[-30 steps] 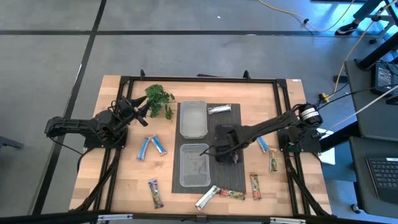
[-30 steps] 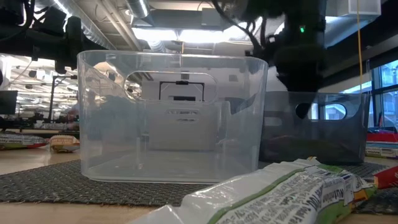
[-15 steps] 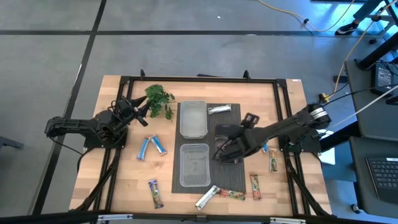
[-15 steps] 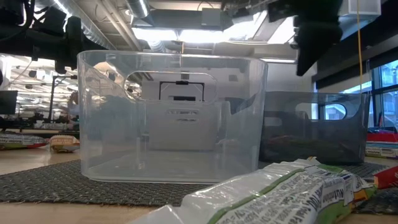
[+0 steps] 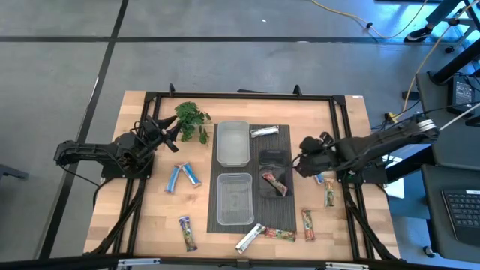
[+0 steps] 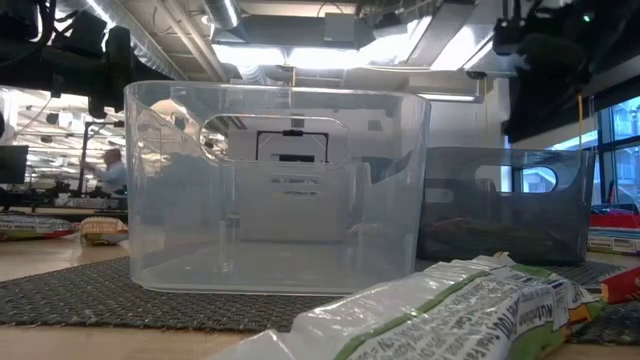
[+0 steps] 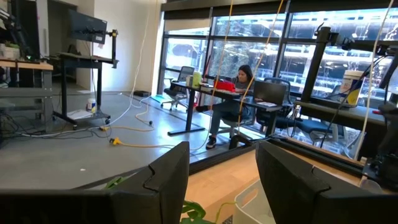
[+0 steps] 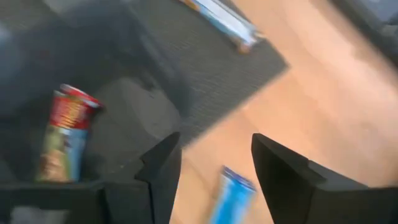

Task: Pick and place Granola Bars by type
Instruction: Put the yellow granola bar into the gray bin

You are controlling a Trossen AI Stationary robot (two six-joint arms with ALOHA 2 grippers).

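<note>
A red-green bar point(image 5: 274, 184) lies in the dark tub point(image 5: 273, 175); both clear tubs point(image 5: 235, 198) look empty; right gripper point(image 5: 301, 159) open, empty; left gripper point(image 5: 171, 128) open.

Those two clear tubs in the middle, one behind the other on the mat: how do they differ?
In the high view both tubs lie on the dark mat. A silver bar lies beside the far tub; another silver bar lies by the near tub's front corner. Both are clear, rectangular and look empty.
</note>
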